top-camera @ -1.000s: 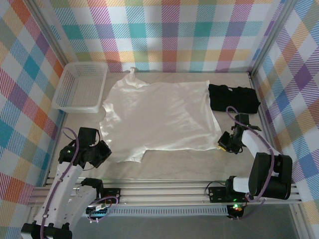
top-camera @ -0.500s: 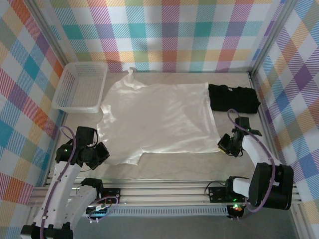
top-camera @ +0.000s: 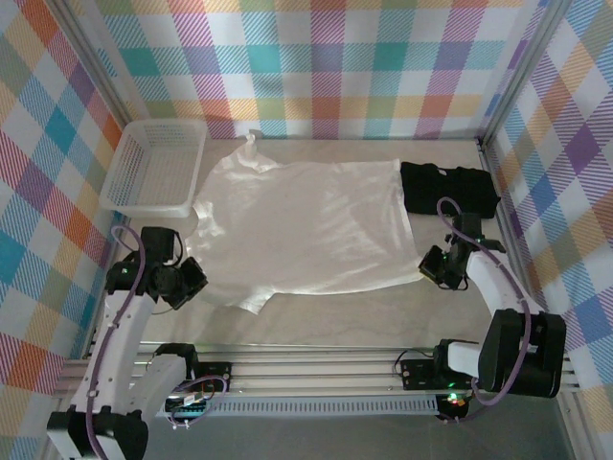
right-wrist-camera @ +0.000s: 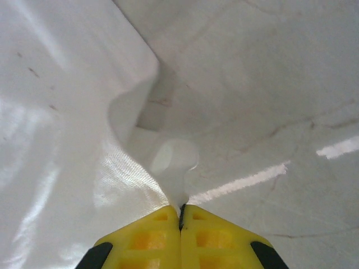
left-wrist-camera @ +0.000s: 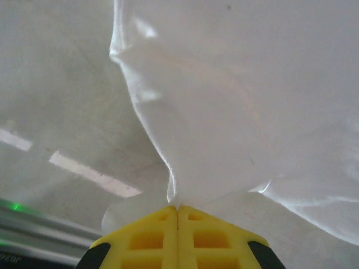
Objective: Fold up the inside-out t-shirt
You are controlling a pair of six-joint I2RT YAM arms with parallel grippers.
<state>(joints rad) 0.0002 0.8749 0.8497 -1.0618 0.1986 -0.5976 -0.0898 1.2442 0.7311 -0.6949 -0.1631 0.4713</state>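
Far left: a white basket (top-camera: 144, 205) stands on the table (top-camera: 364, 321) against the left wall, its near right corner just beside the cloth.

Left of centre: the left gripper (top-camera: 192, 281) sits at the near-left corner of the t-shirt (top-camera: 306, 225). In the left wrist view its yellow pads (left-wrist-camera: 147, 238) are pressed together with a pinch of white cloth caught between their tips. From that point the cloth spreads away in a rising fold. Finding: jaws clamped on the t-shirt.

Centre: the t-shirt lies spread across the middle of the table, white, plain and mostly flat, with shallow wrinkles. One twisted sleeve end points to the back wall, near the basket's far right corner. The near edge runs between the two grippers.

Right of centre: the right gripper (top-camera: 431, 268) is at the near-right corner of the t-shirt. In the right wrist view its yellow pads (right-wrist-camera: 148, 238) meet on a small tuft of the cloth's edge, with bare table to the right. Finding: jaws clamped on the t-shirt.

Far right: a black folded garment (top-camera: 448, 189) lies flat at the far right of the table, just beside the t-shirt's right edge.
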